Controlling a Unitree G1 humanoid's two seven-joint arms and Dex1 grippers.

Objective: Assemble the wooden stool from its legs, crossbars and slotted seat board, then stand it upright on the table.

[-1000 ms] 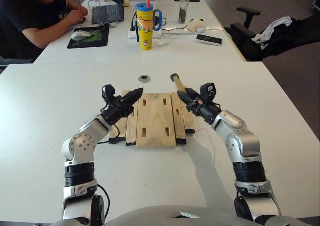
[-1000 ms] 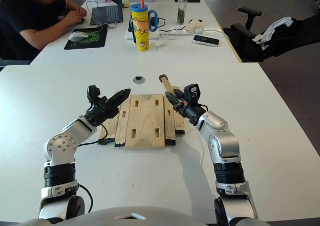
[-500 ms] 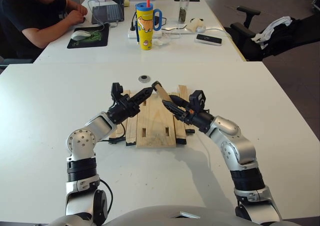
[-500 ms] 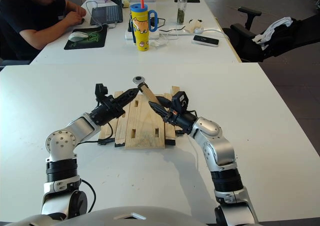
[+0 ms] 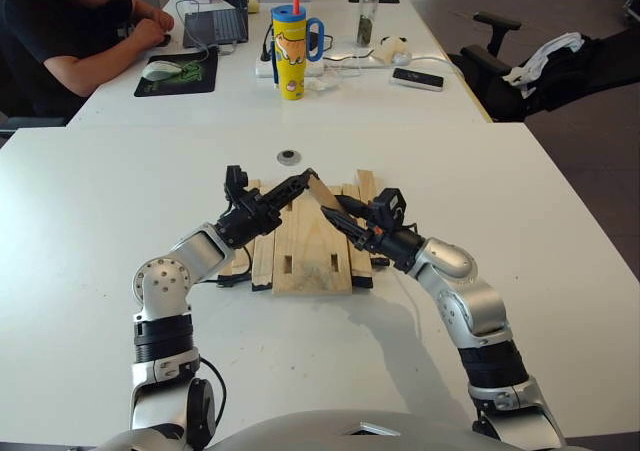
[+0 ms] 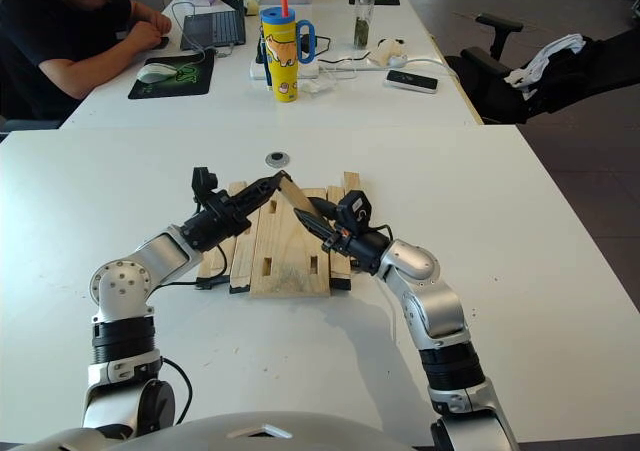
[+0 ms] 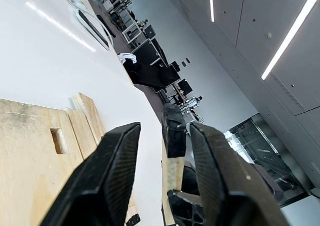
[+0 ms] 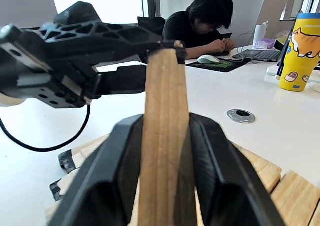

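The slotted seat board (image 5: pixel 310 253) lies flat on the white table (image 5: pixel 100 201), with loose wooden legs and crossbars along its left side (image 5: pixel 262 251) and right side (image 5: pixel 366 233). My right gripper (image 5: pixel 343 214) is shut on a wooden leg (image 5: pixel 325 193) and holds it tilted over the board, its black-capped end up and to the left. My left gripper (image 5: pixel 298 182) is open, one finger on each side of that capped end (image 7: pixel 174 135). In the right wrist view the leg (image 8: pixel 162 136) runs between my two fingers (image 8: pixel 120 171).
A metal grommet (image 5: pixel 289 156) sits in the table just beyond the board. On the far table stand a yellow cup (image 5: pixel 291 56), a bottle (image 5: pixel 370 11), a phone (image 5: pixel 418 78) and a laptop (image 5: pixel 218 26). An office chair (image 5: pixel 500 61) stands at the right.
My right gripper has carried the leg left over the board and tipped its capped end toward the left gripper. My left gripper has risen and moved right around that end.
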